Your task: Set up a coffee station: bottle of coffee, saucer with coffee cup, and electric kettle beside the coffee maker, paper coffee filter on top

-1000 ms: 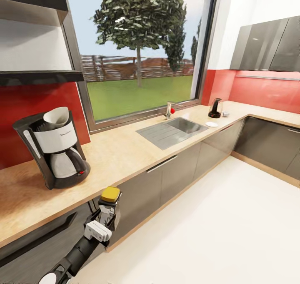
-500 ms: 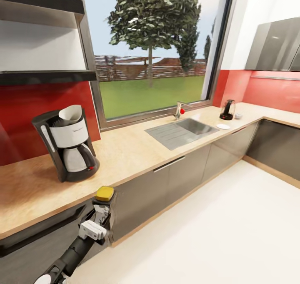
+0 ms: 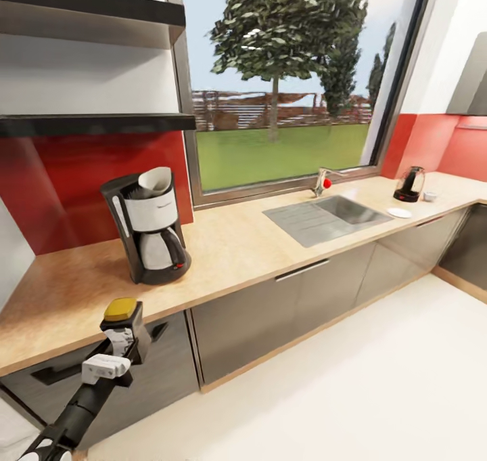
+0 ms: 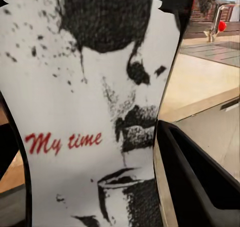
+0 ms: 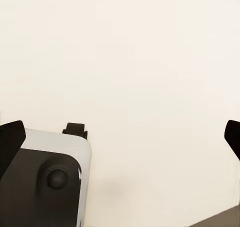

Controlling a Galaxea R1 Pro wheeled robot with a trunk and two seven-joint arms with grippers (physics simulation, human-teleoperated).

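The left gripper [image 3: 125, 325] pinches the bottle of coffee [image 3: 122, 311] at the countertop [image 3: 257, 244] edge, near the coffee maker [image 3: 150, 225]; the electric kettle [image 3: 410, 183] stands beyond the sink [image 3: 325, 218]. The right gripper [image 5: 122, 137] is spread.

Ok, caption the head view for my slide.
Left hand holds the coffee bottle at the countertop edge, near the coffee maker; kettle sits far along.
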